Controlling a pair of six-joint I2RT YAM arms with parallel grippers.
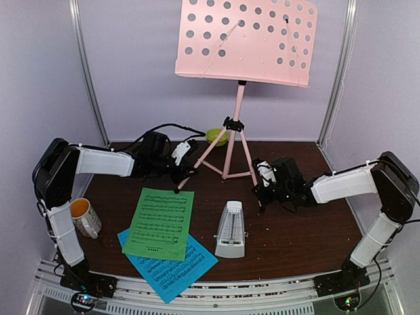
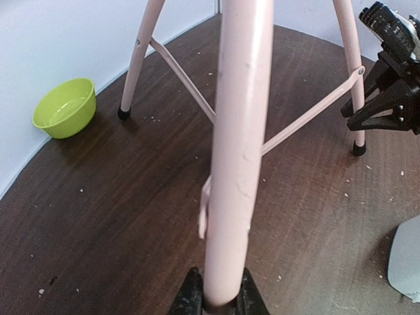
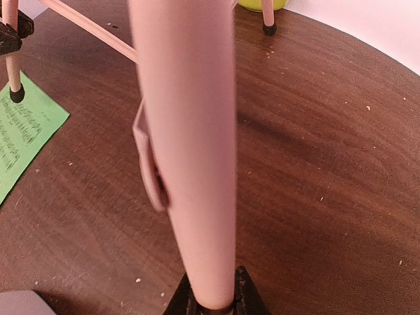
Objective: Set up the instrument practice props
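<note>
The pink music stand (image 1: 246, 39) stands upright on its tripod at the back centre of the table. My left gripper (image 1: 180, 176) is shut on the front-left leg (image 2: 239, 144) near its foot, with the tube between the jaws (image 2: 220, 300). The front-right leg (image 3: 190, 131) is clamped the same way by my right gripper (image 1: 259, 188), low down (image 3: 210, 300). A green sheet (image 1: 161, 223) lies flat, overlapping a blue sheet (image 1: 174, 270) at the front edge. The white-grey metronome (image 1: 230, 230) stands to their right.
A white patterned mug (image 1: 85, 216) sits by the left arm. A lime-green bowl (image 1: 216, 136) lies at the back wall behind the tripod, left of the back leg in the left wrist view (image 2: 64, 107). Metal posts frame the back corners.
</note>
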